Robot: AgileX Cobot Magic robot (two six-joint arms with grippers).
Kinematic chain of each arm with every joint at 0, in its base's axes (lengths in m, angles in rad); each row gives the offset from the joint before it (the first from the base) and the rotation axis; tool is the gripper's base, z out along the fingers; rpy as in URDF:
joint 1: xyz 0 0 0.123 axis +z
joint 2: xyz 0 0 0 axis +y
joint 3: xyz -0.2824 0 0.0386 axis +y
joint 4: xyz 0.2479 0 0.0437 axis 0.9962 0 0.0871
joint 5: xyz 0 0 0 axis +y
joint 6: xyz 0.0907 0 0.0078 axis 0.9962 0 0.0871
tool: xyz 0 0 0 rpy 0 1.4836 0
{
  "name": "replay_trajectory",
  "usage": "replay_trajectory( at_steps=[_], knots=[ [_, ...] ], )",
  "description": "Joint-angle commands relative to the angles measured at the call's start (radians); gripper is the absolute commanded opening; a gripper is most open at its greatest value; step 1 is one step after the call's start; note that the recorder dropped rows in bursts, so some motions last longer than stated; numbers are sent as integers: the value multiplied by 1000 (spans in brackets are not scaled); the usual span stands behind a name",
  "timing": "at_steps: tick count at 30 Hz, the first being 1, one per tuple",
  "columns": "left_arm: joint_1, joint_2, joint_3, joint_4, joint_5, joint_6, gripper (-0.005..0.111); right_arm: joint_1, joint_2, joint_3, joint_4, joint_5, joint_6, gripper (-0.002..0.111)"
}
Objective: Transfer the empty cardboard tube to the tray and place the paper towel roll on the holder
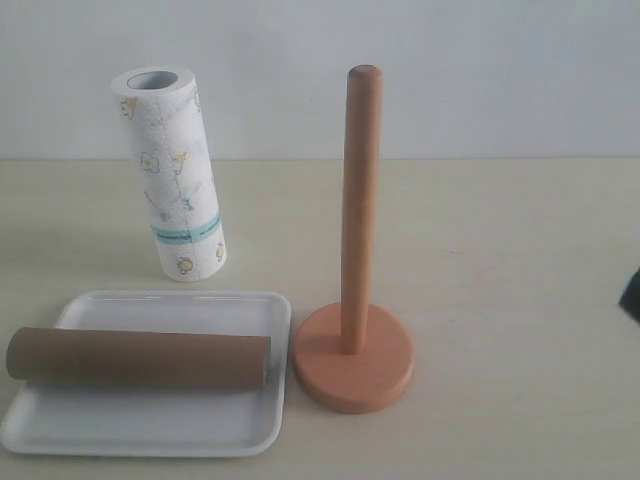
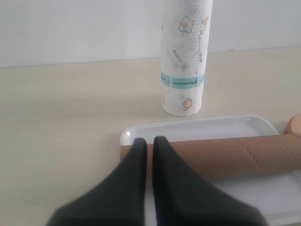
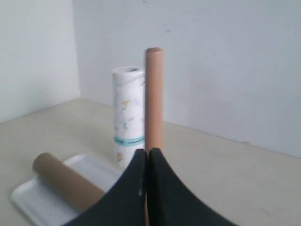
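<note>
The empty cardboard tube [image 1: 140, 358] lies on its side across the white tray [image 1: 150, 425], one end sticking out over the tray's left rim. Behind the tray the paper towel roll [image 1: 172, 175] stands on end, leaning slightly. The wooden holder [image 1: 358, 210] stands bare just right of the tray. In the left wrist view my left gripper [image 2: 149, 141] is shut and empty, hovering in front of the tube [image 2: 225, 153] near its end. My right gripper [image 3: 147, 151] is shut and empty, pointing at the holder's pole [image 3: 154, 94]; only a dark bit of the right arm [image 1: 632, 292] shows at the exterior view's right edge.
The holder's round base [image 1: 352, 372] sits close against the tray's right rim. A white wall [image 1: 450, 70] backs the beige table [image 1: 520, 250].
</note>
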Motion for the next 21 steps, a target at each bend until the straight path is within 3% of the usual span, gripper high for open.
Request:
replay_trajectory(
  at_steps=[1,9,21],
  knots=[
    [2,-3,3,0,0,-7,4,-222,-102,48,13,1,71,0],
    [2,-3,3,0,0,-7,4,-545,-254,154,13,0,185,0],
    [2,-3,3,0,0,-7,4,-584,-254,165,15,-21,308,0]
  ],
)
